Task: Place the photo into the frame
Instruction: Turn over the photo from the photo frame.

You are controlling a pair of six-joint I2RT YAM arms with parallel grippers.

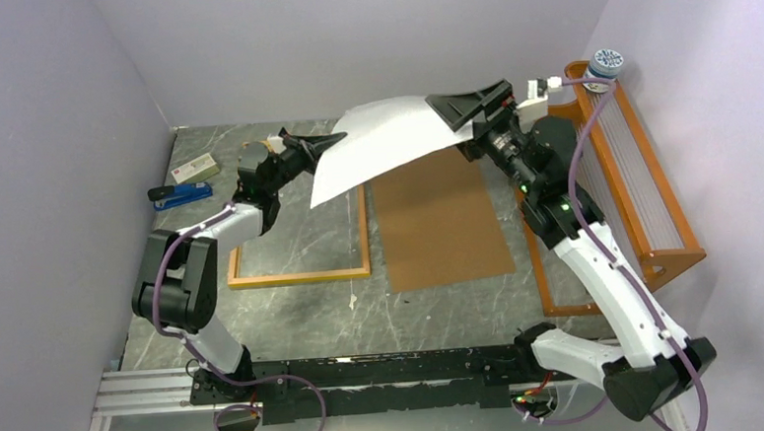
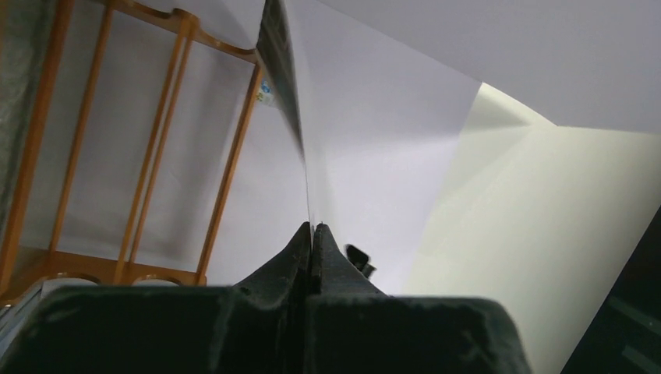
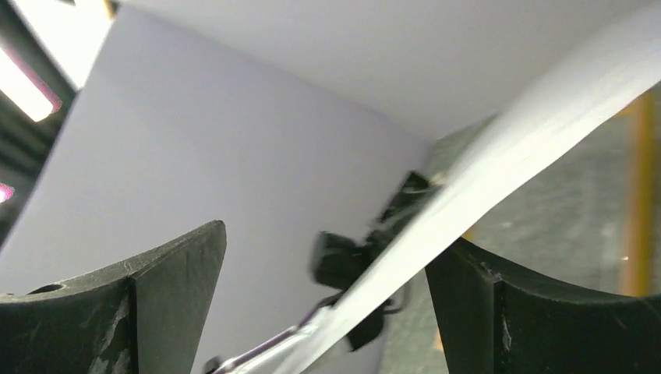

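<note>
One frame (image 1: 300, 275): flat on the table, left of centre, not yet filled.
Photo (image 1: 384, 141): aloft at upper centre, white back up.
Left gripper (image 2: 313, 231): pinching the photo's left edge; next it likely lowers the photo into the frame.
Right gripper (image 1: 452, 113): fingers wide around the right edge, not clamping; should back clear.

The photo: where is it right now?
Top view: the large white-backed paper photo hangs mid-air at centre back, left edge pinched in the shut left claw, right edge inside the open right claw, above the brown hardboard panel.

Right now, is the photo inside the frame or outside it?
Outside. The photo hangs in the air, pinched by the left gripper, while the frame lies on the table below.
</note>
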